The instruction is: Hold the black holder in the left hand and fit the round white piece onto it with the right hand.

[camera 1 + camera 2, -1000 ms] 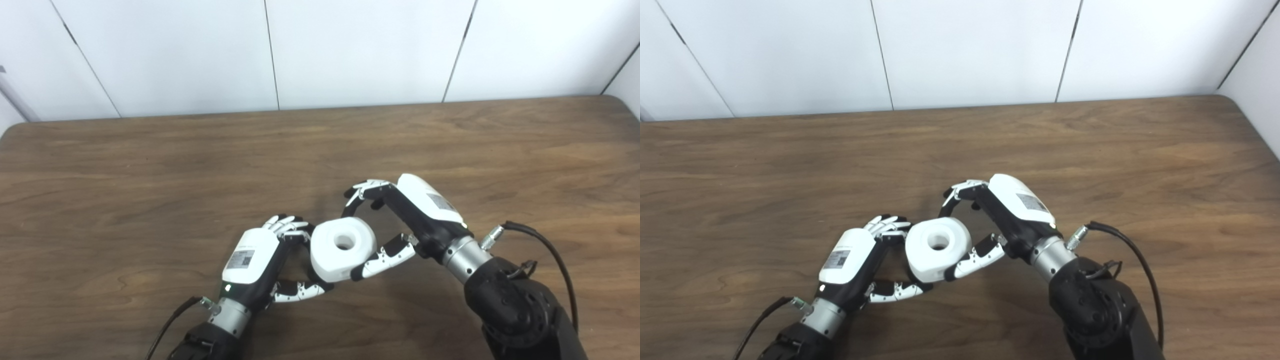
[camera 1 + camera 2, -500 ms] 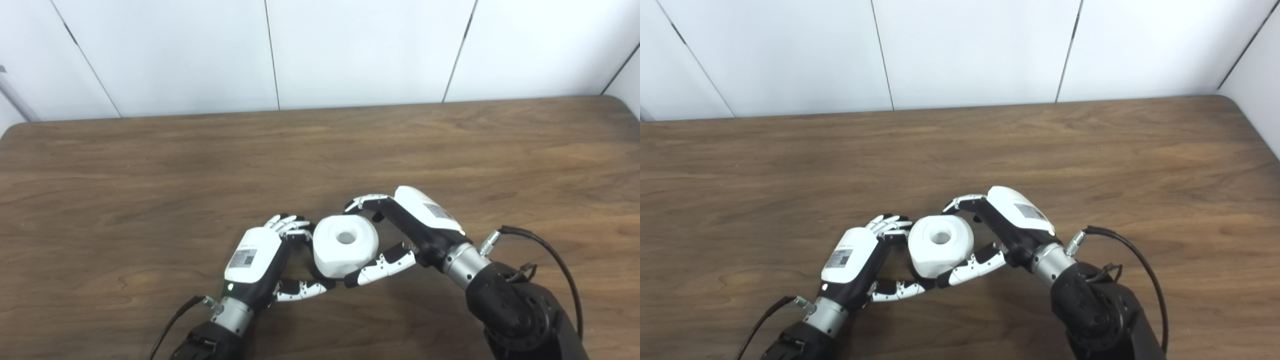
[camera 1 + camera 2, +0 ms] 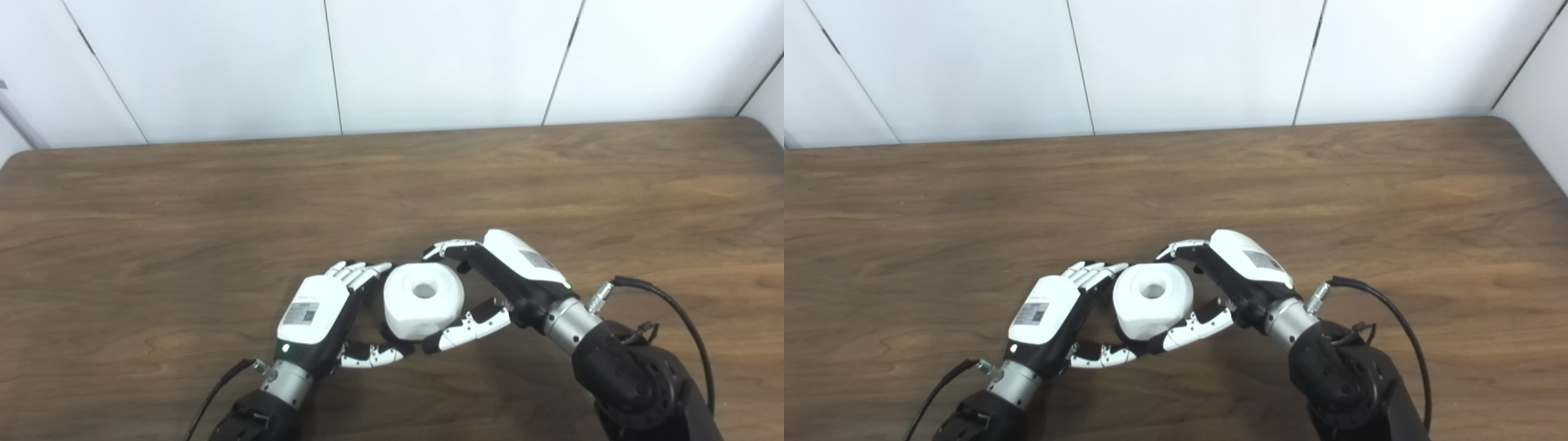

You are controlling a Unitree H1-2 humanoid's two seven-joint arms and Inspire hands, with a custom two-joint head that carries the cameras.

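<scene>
Where the two arms come in over the near edge of the table (image 3: 184,202), the left hand (image 3: 315,315) lies to the left of the white piece (image 3: 422,300), its fingers (image 3: 358,274) stretched out and spread toward the piece and its thumb (image 3: 370,354) reaching along the near side at the piece's base. It grips nothing that can be seen. No holder can be made out; only a dark sliver shows under the piece's near rim, too small to tell what it is.

The piece sits a little right of the middle of the near edge, hole facing up. The right hand (image 3: 508,278) is closed around it from the right, thumb (image 3: 468,324) pressed on the near side and fingers (image 3: 450,248) curled over the far side.

Beyond them the brown tabletop runs to its far edge against a white panelled wall (image 3: 429,61).
</scene>
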